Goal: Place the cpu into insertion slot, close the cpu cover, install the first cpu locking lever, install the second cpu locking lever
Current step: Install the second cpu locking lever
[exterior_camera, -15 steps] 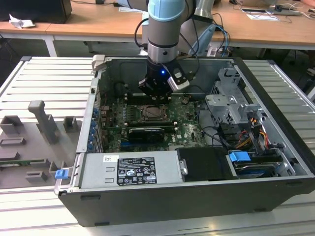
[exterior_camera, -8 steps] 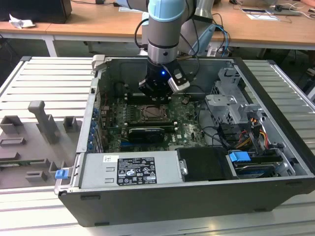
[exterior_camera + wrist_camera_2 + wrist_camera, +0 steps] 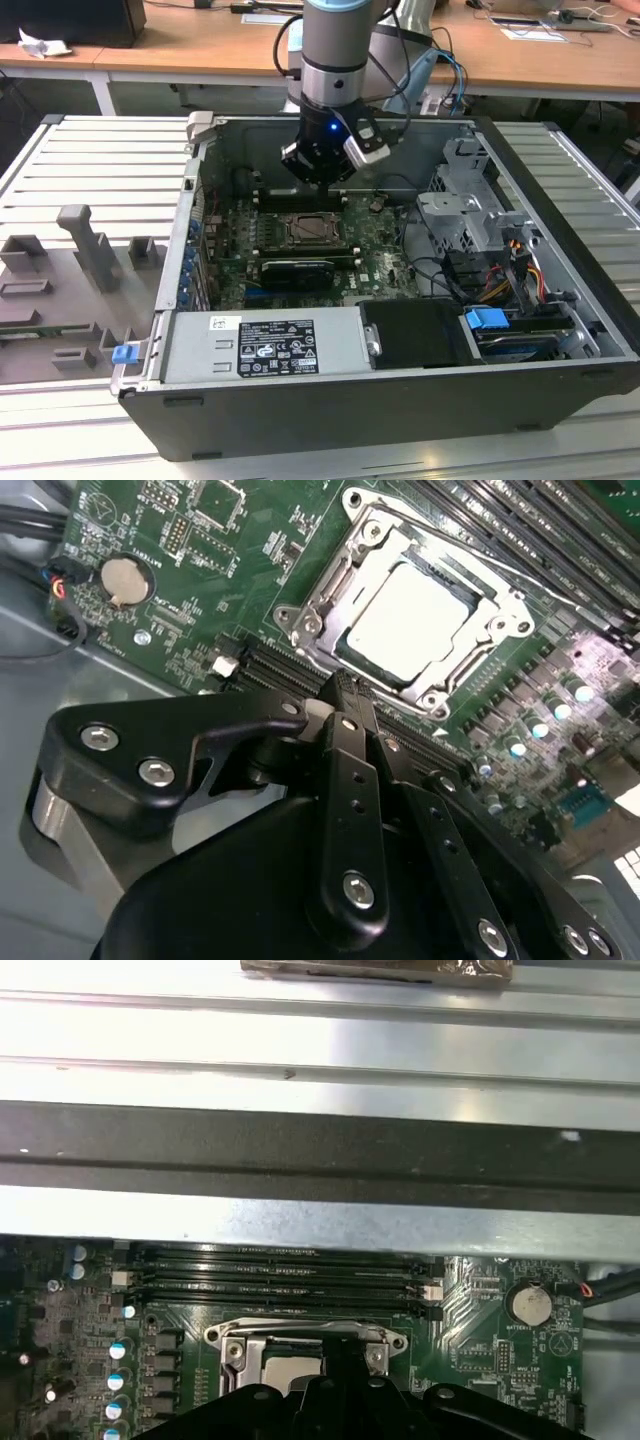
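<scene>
No legible text; white label (image 3: 262,345) on power supply unreadable.

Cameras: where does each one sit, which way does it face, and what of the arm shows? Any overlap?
Exterior view: off the arm, above the open computer case, looking down into it; shows the arm and the gripper above the insertion slot.
Second wrist view: on the arm, looking along the gripper at the cpu under the cpu cover.
First wrist view: on the arm, looking across the green board to the case wall; the gripper's black body shows.
Shared: both wrist views show the cpu, cover and coin battery.
</scene>
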Controlling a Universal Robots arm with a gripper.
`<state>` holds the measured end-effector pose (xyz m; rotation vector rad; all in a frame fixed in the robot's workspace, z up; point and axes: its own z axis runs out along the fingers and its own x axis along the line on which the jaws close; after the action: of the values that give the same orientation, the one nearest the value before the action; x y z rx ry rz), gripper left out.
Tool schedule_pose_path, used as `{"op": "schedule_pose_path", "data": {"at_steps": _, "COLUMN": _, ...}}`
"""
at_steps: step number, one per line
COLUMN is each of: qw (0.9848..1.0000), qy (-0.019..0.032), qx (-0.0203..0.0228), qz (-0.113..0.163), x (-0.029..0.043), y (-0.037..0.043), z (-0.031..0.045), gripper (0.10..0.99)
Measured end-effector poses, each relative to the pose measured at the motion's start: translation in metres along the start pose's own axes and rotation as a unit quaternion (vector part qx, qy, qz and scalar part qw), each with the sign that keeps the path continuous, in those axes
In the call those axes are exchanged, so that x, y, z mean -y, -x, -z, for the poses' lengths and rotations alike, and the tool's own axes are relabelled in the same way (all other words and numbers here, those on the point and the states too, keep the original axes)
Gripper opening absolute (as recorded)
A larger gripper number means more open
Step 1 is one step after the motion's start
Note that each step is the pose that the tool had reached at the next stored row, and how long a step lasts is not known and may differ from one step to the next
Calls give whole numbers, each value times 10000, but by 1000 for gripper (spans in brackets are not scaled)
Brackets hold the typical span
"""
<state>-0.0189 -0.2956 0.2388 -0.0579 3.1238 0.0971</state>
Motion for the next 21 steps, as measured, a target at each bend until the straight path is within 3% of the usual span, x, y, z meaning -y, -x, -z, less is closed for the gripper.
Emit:
{"op": "schedule_pose_path", "data": {"at_steps": 5, "qw": 10000, "qy": -2, "qx": -1, "qz": 0, "x": 32, "y": -1, "z": 3, "gripper": 106}}
{"op": "schedule_pose_path", "data": {"at_steps": 13, "qw": 10000, "qy": -1, "qx": -1, "qz": 0, "x": 211, "y": -8, "z": 12, "gripper": 106}}
{"op": "schedule_pose_path", "data": {"at_steps": 16, "qw": 10000, "qy": -2, "qx": -2, "qz": -1, "x": 217, "y": -9, "z": 19, "gripper": 106}}
{"op": "schedule_pose_path", "data": {"at_steps": 19, "qw": 10000, "qy": 0, "qx": -1, "qz": 1, "x": 217, "y": -7, "z": 81, "gripper": 106}}
{"op": "schedule_pose_path", "data": {"at_steps": 21, "qw": 10000, "qy": -1, "qx": -1, "qz": 0, "x": 253, "y": -9, "z": 84, "gripper": 106}}
